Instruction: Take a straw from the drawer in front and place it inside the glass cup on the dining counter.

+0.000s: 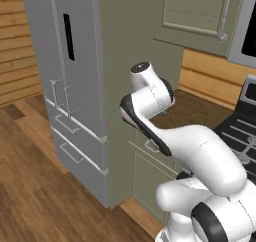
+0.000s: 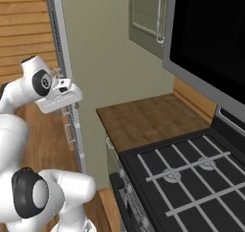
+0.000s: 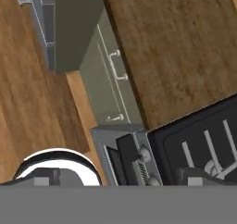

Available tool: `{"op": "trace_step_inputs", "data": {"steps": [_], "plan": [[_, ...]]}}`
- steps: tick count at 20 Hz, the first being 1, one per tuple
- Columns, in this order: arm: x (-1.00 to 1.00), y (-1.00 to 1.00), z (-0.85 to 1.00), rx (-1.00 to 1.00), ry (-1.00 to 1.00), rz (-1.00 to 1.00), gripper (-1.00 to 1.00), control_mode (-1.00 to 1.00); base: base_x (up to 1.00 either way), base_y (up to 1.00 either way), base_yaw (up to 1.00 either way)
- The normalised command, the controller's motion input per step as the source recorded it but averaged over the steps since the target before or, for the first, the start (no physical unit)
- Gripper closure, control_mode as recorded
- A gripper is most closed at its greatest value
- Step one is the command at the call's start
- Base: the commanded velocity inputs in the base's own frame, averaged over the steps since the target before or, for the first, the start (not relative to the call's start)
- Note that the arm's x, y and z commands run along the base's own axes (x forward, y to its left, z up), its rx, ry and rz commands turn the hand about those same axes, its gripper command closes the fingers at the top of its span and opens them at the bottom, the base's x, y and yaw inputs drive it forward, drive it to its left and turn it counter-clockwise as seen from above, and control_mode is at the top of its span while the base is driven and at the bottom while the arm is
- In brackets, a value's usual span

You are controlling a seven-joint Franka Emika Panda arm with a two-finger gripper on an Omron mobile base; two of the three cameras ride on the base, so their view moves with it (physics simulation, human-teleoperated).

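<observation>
The drawer (image 3: pixel 115 66) is a shut sage-green front with a small silver bar handle, just under a brown wood countertop (image 3: pixel 176 47). Its handle peeks out behind my arm in the left base view (image 1: pixel 149 146). It also shows at the cabinet's edge in the right base view (image 2: pixel 109 144). My gripper (image 2: pixel 64 99) hangs above the floor, left of the countertop and higher than it, looking down on the drawer front. It is open and holds nothing. The straw, the glass cup and the dining counter are out of view.
A grey fridge (image 1: pixel 70 86) stands to the left behind a tall sage-green panel (image 1: pixel 120 46). A black stove (image 2: pixel 186 178) adjoins the countertop on the right, with a dark microwave (image 2: pixel 210 39) and an upper cabinet (image 2: pixel 148 20) above. Below the drawer is a cabinet door (image 3: pixel 99 93).
</observation>
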Motion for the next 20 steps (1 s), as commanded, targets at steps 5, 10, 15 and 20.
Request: {"op": "trace_step_inputs", "data": {"steps": [5,10,15,20], "plan": [[0.27,0.65,-0.77,-0.45,0.0,-0.05,-1.0,-1.0,0.0,0.0,0.0],[0.39,0.38,-0.82,-0.46,0.0,-0.09,-1.0,-1.0,0.0,0.0,0.0],[0.33,0.04,-0.79,-0.39,0.0,-0.09,-1.0,-1.0,0.0,0.0,0.0],[0.32,-0.01,-0.7,-0.29,0.0,-0.13,-1.0,-1.0,0.0,0.0,0.0]]}}
